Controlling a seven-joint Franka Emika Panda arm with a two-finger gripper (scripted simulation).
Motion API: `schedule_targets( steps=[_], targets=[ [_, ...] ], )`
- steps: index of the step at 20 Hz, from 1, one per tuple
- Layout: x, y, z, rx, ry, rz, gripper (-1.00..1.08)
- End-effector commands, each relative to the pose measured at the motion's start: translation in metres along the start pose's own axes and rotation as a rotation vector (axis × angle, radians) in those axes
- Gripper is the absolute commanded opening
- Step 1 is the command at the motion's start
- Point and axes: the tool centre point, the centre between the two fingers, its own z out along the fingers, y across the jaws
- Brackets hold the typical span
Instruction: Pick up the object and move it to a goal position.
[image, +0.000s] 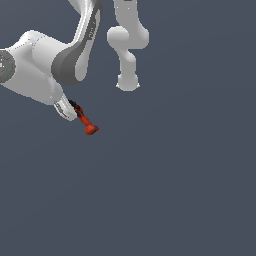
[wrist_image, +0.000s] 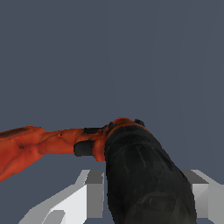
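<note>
1. Exterior view: the drill is seen at the end of the white arm, its black nose against the gripper and its flared base pointing away.
2. Wrist view: the black body is seen between the pale fingers, which appear closed on the drill.
3. The carrying step is judged to be in hand; a steady move to the goal, which is not marked, is called for next.
4. Nothing else is seen on the grey table, so no obstacle is noted.
</note>
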Motion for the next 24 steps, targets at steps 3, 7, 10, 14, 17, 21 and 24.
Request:
schedule_targets(
  steps=[3,7,10,14,17,21,24],
  targets=[
    [-0.004,0.002,-0.005,0.002,0.002,0.001,-1.00],
    [-0.018,0.003,-0.015,0.002,0.002,0.001,-1.00],
    [-0.034,0.005,-0.028,0.002,0.002,0.001,-1.00],
    [-0.060,0.008,-0.048,0.002,0.003,0.001,-1.00],
    [-0.075,0.010,-0.061,0.002,0.003,0.001,-1.00],
    [-0.087,0.011,-0.070,0.002,0.003,0.001,-1.00],
    [-0.089,0.011,-0.073,0.002,0.003,0.001,-1.00]
  ],
)
